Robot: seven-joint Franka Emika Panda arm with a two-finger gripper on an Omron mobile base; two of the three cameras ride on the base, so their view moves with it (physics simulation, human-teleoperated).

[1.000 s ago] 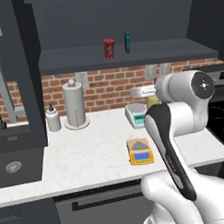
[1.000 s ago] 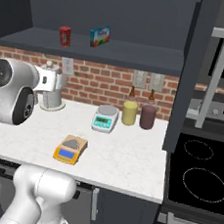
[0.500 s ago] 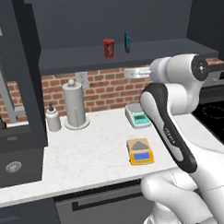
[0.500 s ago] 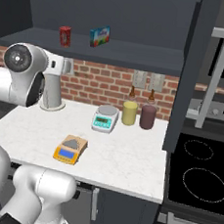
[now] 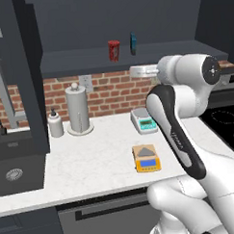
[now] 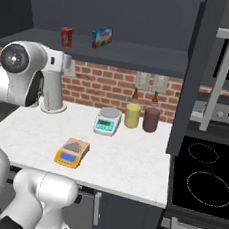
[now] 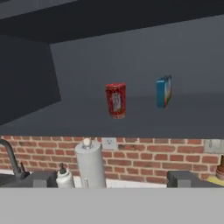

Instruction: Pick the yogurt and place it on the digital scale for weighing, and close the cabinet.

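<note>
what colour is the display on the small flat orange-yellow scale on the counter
Blue. The small flat orange-yellow scale with its grey triangular plate shows it best in the left base view.

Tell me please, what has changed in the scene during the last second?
The arm has lifted its hand from counter height up toward the open cabinet shelf; open, it holds nothing. The yogurt remains on the shelf beside the blue container, and the digital scale is unmoved on the counter.
</note>
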